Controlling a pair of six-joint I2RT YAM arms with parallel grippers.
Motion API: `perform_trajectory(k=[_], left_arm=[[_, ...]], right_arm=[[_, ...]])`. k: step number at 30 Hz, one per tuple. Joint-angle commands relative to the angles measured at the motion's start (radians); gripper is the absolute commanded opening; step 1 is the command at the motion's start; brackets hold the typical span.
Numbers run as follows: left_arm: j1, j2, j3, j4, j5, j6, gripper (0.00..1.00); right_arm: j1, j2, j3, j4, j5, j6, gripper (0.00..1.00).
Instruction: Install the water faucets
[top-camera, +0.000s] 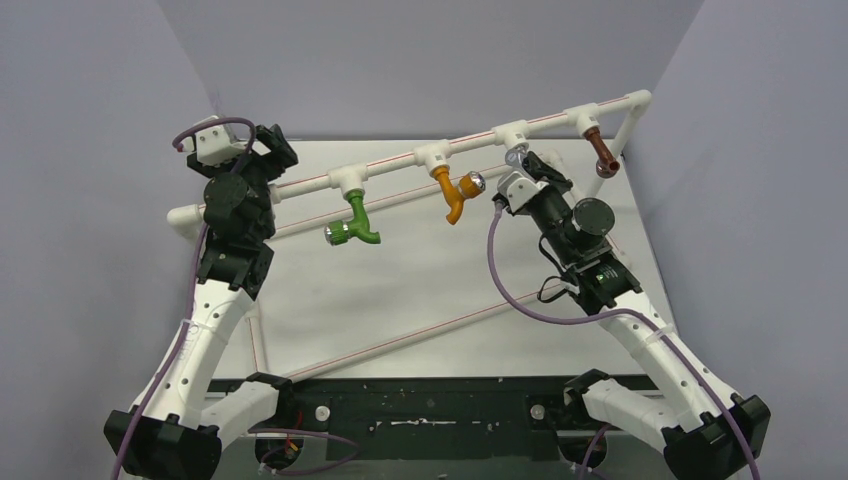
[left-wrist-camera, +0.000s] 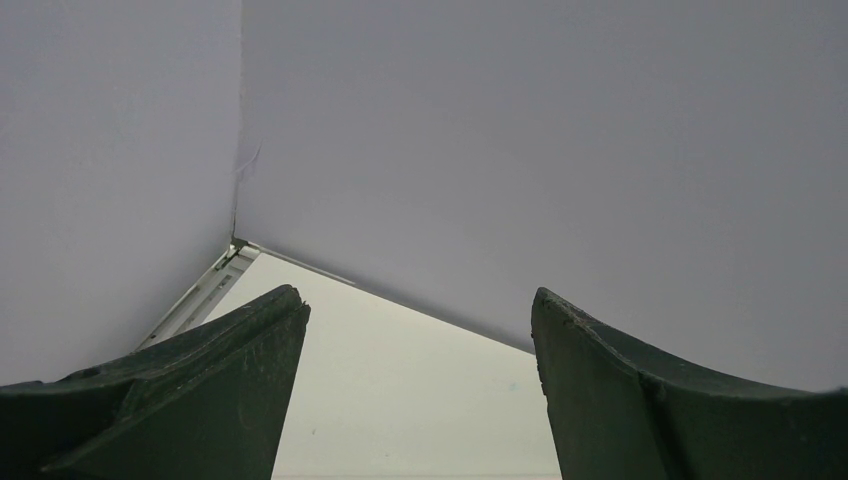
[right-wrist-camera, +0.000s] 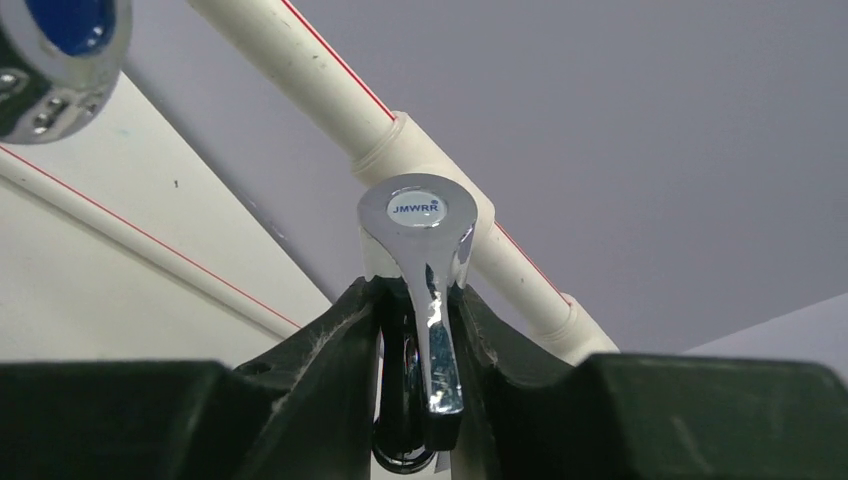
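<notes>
While my right gripper (right-wrist-camera: 418, 292) sits at the bottom centre of its wrist view, its two fingers are pressed in on either side of the chrome faucet (right-wrist-camera: 430, 320), so I have a hold on it. The faucet lies right between the fingertips and rises just above them, up against a white tee (right-wrist-camera: 415, 150) on the red-striped pipe (right-wrist-camera: 300, 60). Its round cap, marked JMWRR, faces the camera at frame centre. From that cap the lever runs almost straight down the frame, passing between my fingers, so the long axis is near vertical in this view, with the far end low in the frame in the gap of the grip.

From the top view, this faucet is right of centre in the upper part of the frame, at the third tee from the left. It sits between the orange faucet (top-camera: 455, 195) and the brown faucet (top-camera: 600, 152). A green faucet (top-camera: 352, 222) hangs from the leftmost tee, its spout toward the lower right.

My left gripper (left-wrist-camera: 418, 300) stands wide apart with nothing between the fingers. It is at the upper left of the top view, well away from the chrome faucet.
</notes>
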Motion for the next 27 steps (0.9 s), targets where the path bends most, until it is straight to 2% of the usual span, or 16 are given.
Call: perform_trajectory(k=[1,3,8,13,17,27], left_arm=[[-0.015,0.039,-0.099,-0.343,0.007,-0.011,0.80],[-0.015,0.039,-0.100,-0.343,0.006,-0.011,0.80],[-0.015,0.038,-0.097,-0.345,0.006,-0.011,0.80],[-0.015,0.035,-0.099,-0.347,0.006,-0.011,0.80],[-0.017,0.031,-0.099,-0.347,0.008,-0.011,0.80],[-0.020,0.025,-0.101,-0.347,0.002,-0.011,0.80]], right_arm=[[-0.005,-0.005,0.012,0.118,0.023,0.102,0.07],[-0.005,-0.010,0.009,0.127,0.029,0.150,0.00],[-0.005,-0.022,-0.004,0.212,0.083,0.373,0.00],[-0.005,-0.038,-0.042,0.338,0.272,0.672,0.00],[-0.005,-0.042,-0.046,0.353,0.416,0.882,0.00],[-0.007,-0.037,-0.080,0.354,0.493,1.391,0.00]])
